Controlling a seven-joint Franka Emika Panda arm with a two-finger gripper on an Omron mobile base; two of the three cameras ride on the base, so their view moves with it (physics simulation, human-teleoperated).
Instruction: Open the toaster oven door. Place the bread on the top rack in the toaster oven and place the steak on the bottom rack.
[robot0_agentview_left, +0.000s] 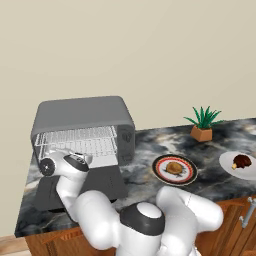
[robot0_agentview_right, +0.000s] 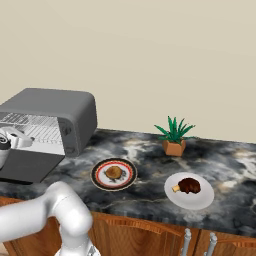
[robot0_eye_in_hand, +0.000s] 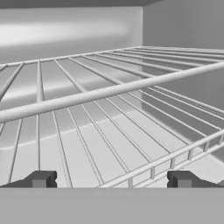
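The toaster oven (robot0_agentview_left: 82, 131) stands at the left end of the counter (robot0_agentview_left: 145, 175), its door (robot0_agentview_left: 82, 187) folded down flat toward the front edge, so the mouth is open. The gripper (robot0_eye_in_hand: 111, 179), fingers spread wide with nothing between them, sits at that mouth. The top rack (robot0_eye_in_hand: 109, 92) crosses just ahead of it, the bottom rack (robot0_eye_in_hand: 144, 144) below, with an open slot between (the oven walls close both sides). Right of the oven, two plates (robot0_agentview_right: 114, 174) (robot0_agentview_right: 189, 190) and a potted plant (robot0_agentview_right: 174, 136) stand well apart.

No readable text, labels or numbers anywhere.
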